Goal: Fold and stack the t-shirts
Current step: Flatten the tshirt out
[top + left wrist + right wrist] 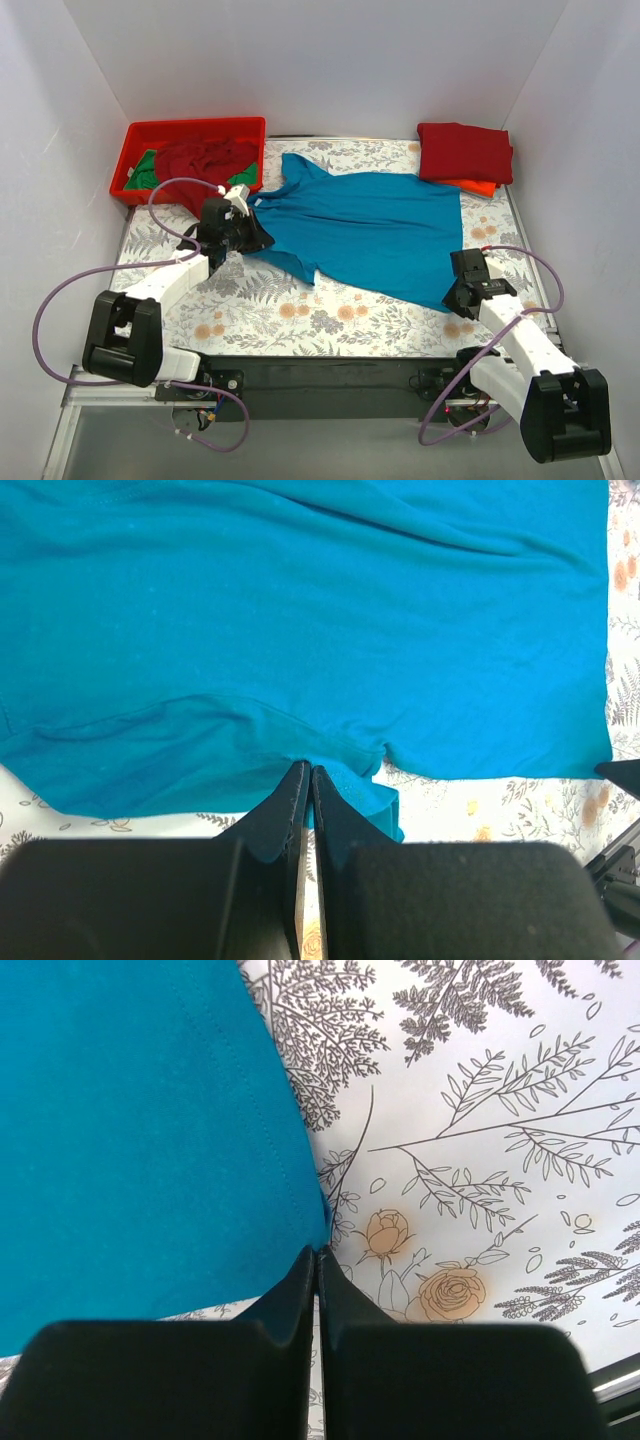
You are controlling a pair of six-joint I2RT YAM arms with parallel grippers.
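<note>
In red tray, far-left worktop corner: dark red shirt, green shirt. Left hand, right hand closed tight, pinching blue shirt.

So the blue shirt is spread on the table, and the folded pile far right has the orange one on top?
No: the top view shows the dark red shirt on top, the orange shirt under it. The blue shirt is spread out.

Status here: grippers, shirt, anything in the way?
Left gripper shut on teal shirt edge. Right gripper shut on its corner. Shirt spread flat, nothing on top.
</note>
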